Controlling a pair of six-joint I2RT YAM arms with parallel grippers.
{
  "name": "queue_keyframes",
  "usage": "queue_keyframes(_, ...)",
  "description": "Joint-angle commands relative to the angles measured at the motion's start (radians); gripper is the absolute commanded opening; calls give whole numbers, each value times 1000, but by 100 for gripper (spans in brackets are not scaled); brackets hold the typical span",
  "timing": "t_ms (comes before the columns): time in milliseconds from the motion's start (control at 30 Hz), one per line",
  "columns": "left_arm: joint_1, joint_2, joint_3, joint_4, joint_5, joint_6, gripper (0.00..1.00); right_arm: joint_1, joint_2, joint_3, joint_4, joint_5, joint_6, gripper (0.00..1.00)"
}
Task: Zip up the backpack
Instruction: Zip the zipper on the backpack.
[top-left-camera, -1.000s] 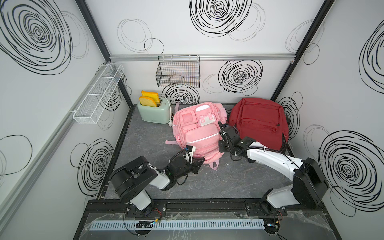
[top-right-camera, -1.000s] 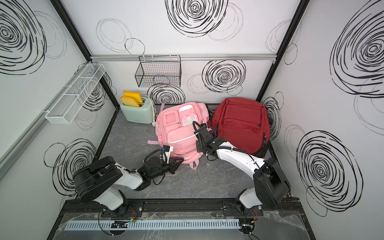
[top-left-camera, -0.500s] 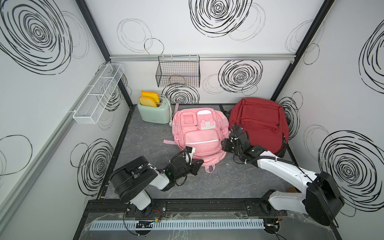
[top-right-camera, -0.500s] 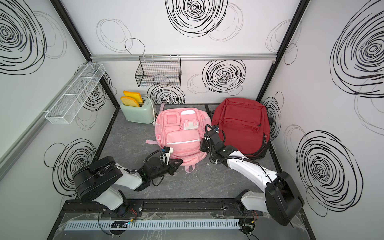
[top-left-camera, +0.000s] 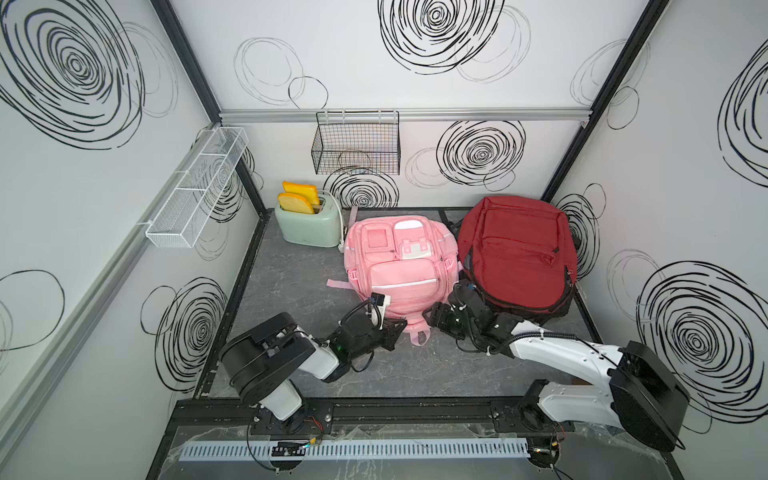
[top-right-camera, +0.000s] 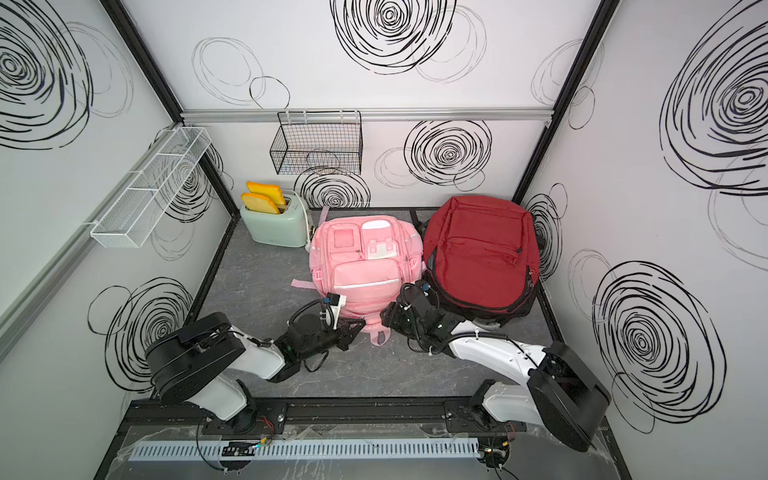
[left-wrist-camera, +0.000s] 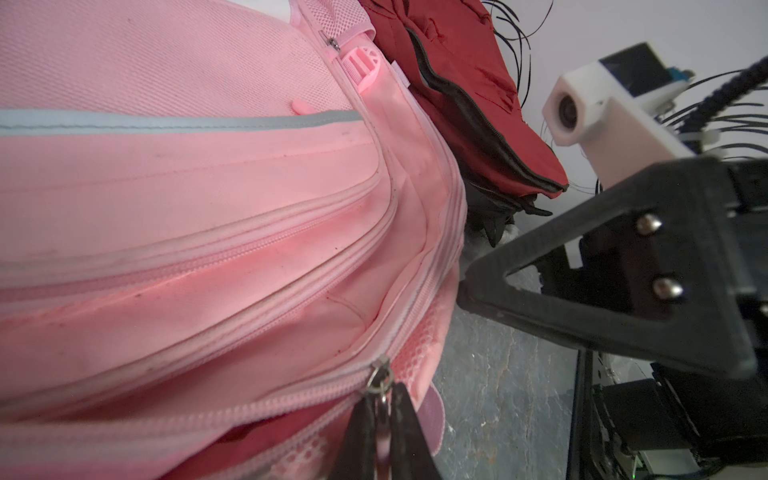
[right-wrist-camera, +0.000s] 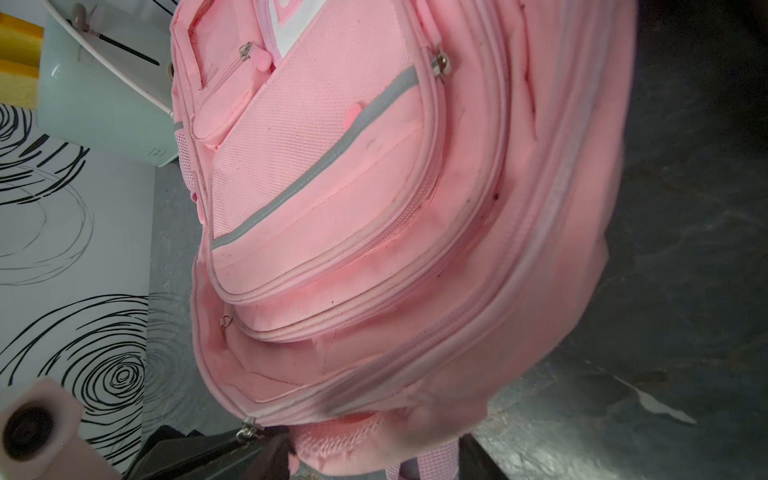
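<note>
The pink backpack (top-left-camera: 401, 266) (top-right-camera: 365, 266) lies front-up in the middle of the floor. At its near edge my left gripper (top-left-camera: 400, 326) (left-wrist-camera: 382, 395) is shut on the metal zipper pull (left-wrist-camera: 381, 380) (right-wrist-camera: 249, 428). On one side of the slider the zip gapes and shows dark red inside; on the other side it is closed. My right gripper (top-left-camera: 434, 320) (right-wrist-camera: 374, 453) stands open at the pack's near right corner. Its fingers straddle the pack's edge and a pink strap loop without gripping them.
A red backpack (top-left-camera: 519, 253) (top-right-camera: 482, 249) lies against the pink one's right side, its zip partly open. A mint toaster (top-left-camera: 307, 224) with yellow slices stands at the back left. A black wire basket (top-left-camera: 355, 149) and a white shelf (top-left-camera: 195, 195) hang on the walls.
My right gripper has opened and drawn back from the pack's right side to its near right corner. The pink backpack has settled flatter. The left gripper has stayed on the pull.
</note>
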Motion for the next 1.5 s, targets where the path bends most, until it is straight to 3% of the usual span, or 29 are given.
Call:
queue_keyframes(0,-1,-9,-8,60,3,2,0,15,48,-27,86,-13,111,68)
queue_keyframes(367,-3,-7,-8,64,7,2,0,28,40,-106,337,-11,169,71)
queue_keyframes(900,-7,5,-3,65,11,2,0,-35,163,-90,501,-57,164,71)
queue_keyframes(1000,-9,11,0,65,13,2,0,-51,187,-93,528,-77,157,61)
queue_keyframes(1167,-8,12,0,65,13,2,0,-79,201,-101,550,-104,138,25)
queue_keyframes(1300,-8,11,1,64,13,2,0,-86,184,-99,542,-98,118,3)
queue_keyframes(1467,-8,10,0,64,12,2,0,-89,136,-80,481,-71,59,0)
